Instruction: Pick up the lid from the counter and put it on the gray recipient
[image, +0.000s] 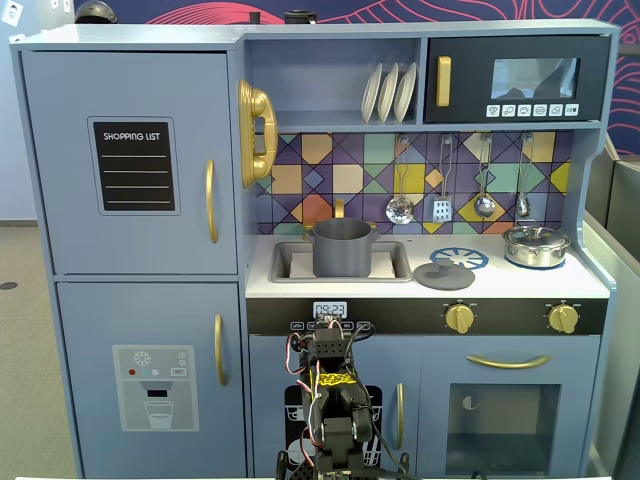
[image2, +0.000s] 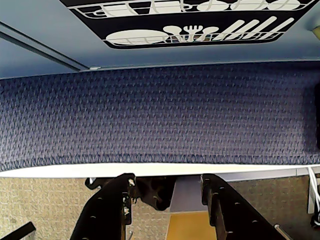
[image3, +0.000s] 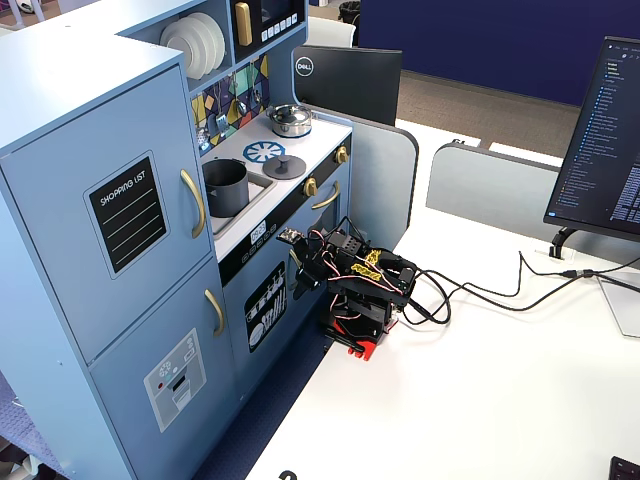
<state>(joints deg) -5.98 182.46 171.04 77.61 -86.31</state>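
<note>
In the wrist view the hand (image2: 167, 200) fills the bottom edge, its two dark fingers (image2: 112, 205) spread apart with nothing between them, pointed down past the white tabletop (image2: 150, 170) edge toward a strip of blue carpet and the lower door of the toy kitchen (image2: 45, 45). In a fixed view the arm (image3: 355, 290) sits folded low on the tabletop (image3: 480, 400), just in front of the kitchen's lower cabinet, with cables trailing off to the right toward a monitor (image3: 605, 140). Seen from the front in the other fixed view, the arm (image: 335, 400) sits low before the cabinet doors, well below the counter (image: 540, 283). Taking the gray recipient (image: 342, 247) as the landmark: it stands upright in the sink recess at the left of the counter, open at the top. The lid (image: 444, 274) lies flat on the counter just to its right, knob up, apart from it and at the near edge of the blue-and-white burner print (image: 459, 258). Farther right of the recipient, a shiny silver pot (image: 536, 246) stands with its own lid on. Behind the recipient, utensils (image: 400, 205) hang against the coloured tile backsplash.
</note>
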